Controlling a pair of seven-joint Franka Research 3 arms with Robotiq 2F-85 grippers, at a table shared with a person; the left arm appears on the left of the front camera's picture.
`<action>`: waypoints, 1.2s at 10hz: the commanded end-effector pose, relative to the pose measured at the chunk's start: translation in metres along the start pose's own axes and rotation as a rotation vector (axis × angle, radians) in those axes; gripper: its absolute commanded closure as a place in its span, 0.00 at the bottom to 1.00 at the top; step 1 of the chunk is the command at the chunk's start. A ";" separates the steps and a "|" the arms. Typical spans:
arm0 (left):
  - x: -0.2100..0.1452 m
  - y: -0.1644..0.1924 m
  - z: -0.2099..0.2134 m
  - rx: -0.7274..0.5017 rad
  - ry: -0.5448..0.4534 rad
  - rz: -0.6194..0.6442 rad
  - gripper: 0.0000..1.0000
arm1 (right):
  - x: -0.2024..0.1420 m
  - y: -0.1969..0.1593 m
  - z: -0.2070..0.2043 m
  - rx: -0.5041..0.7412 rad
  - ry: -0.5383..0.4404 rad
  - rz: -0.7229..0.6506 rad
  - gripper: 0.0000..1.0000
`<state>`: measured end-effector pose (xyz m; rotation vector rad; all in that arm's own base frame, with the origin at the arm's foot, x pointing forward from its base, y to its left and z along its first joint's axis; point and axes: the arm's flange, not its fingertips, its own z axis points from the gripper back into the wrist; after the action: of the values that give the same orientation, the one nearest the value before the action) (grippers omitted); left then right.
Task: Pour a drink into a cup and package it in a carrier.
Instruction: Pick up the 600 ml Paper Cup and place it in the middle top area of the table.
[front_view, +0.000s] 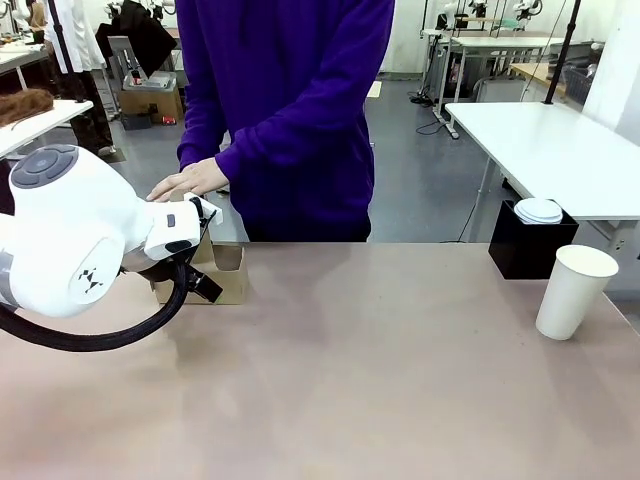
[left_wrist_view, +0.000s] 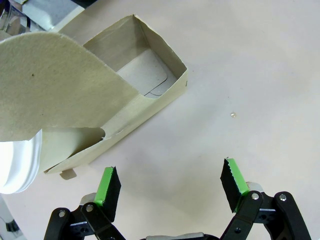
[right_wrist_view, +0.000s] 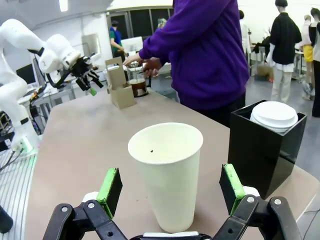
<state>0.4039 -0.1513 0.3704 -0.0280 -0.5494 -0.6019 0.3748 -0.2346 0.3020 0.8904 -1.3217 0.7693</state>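
Right wrist view: the cup (right_wrist_view: 167, 175) stands empty and unlidded on the table, long axis vertical and mouth up, between the spread pads of the right gripper (right_wrist_view: 170, 176), touching neither. The drink (right_wrist_view: 138, 88) sits in its press pot beside the carrier (left_wrist_view: 160, 97). The left gripper (left_wrist_view: 170, 170) hovers near the carrier, jaws spread. Pouring and packing appear left to do.

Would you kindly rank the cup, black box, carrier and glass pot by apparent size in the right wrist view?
1. The cup and black box: about alike, cup nearer the camera.
2. Then carrier.
3. Then glass pot, partly hidden; both far off.
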 end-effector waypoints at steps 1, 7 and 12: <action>0.000 0.000 0.000 -0.001 0.000 0.000 0.00 | -0.015 -0.004 -0.014 0.002 -0.033 0.040 0.00; 0.000 0.000 0.000 -0.001 0.000 0.000 0.00 | -0.044 -0.010 -0.043 0.000 -0.017 0.020 0.00; 0.000 0.000 0.000 -0.001 0.000 0.000 0.00 | -0.058 -0.020 -0.068 -0.010 -0.003 -0.004 0.00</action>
<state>0.4039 -0.1513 0.3704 -0.0280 -0.5494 -0.6019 0.4084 -0.1876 0.2427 0.9236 -1.3049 0.7455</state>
